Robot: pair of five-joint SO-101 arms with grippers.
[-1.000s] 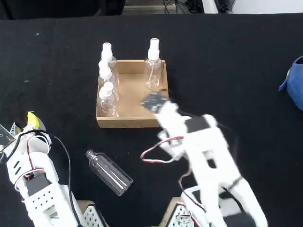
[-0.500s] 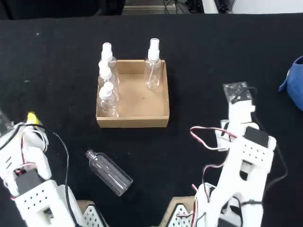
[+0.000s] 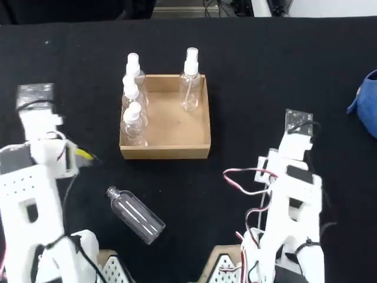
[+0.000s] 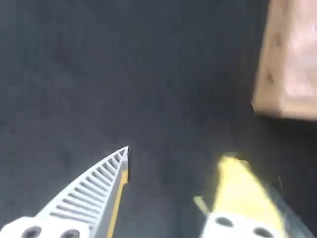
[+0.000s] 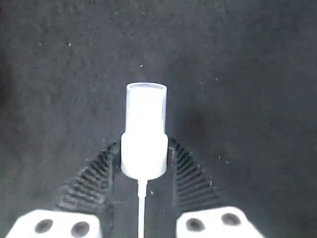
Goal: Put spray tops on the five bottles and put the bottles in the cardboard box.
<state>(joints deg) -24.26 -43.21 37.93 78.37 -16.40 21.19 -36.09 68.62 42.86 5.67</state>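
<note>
One spray top (image 5: 143, 144) is clamped in the right pincer (image 5: 143, 154), with its long axis in line with the pincer and its nozzle end pointed away. The left pincer (image 4: 174, 161) is spread apart, with nothing held, and the box (image 4: 290, 59) is just beyond it. Four capped bottles (image 3: 134, 121) are stood upright in the box. One uncapped bottle (image 3: 135, 215) is laid flat, its neck toward the left pincer.

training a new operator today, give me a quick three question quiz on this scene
1. How many bottles stand in the cardboard box?
2. True or false: the right gripper is shut on a spray top.
3. The lying bottle is: A capped, B uncapped, C inside the box.
Key: 1. four; 2. true; 3. B.
</note>
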